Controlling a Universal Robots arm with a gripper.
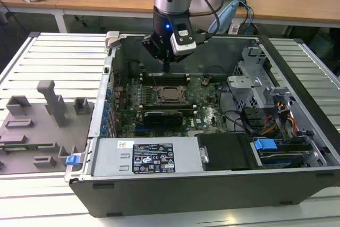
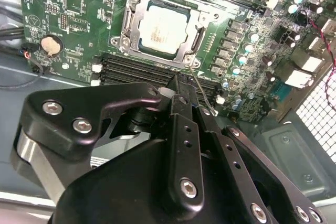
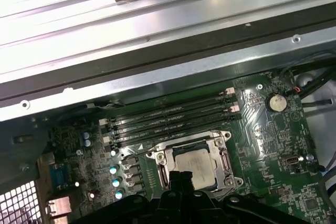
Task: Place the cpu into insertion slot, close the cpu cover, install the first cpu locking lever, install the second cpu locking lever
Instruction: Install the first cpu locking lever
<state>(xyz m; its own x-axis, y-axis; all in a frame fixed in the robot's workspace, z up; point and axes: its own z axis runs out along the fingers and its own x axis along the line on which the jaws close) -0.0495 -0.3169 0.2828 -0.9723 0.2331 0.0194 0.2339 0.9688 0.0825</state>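
Black tool (image 2: 178, 85), pressed together, hovers near the pale silver cpu (image 2: 165, 27) framed by the cpu cover (image 2: 128, 22).

Silver cpu (image 2: 166, 26) seated in the insertion slot (image 2: 199, 36), cpu cover (image 2: 128, 24) lying flat around it, green motherboard (image 2: 79, 35) beneath, memory slots (image 2: 131, 69) just beside, coin battery (image 2: 51, 45) near, black gripper (image 2: 181, 85) looming in the foreground.

Silver-grey cpu (image 2: 165, 27), green motherboard (image 2: 71, 1), black end effector (image 2: 184, 90), grey case (image 1: 212, 190)
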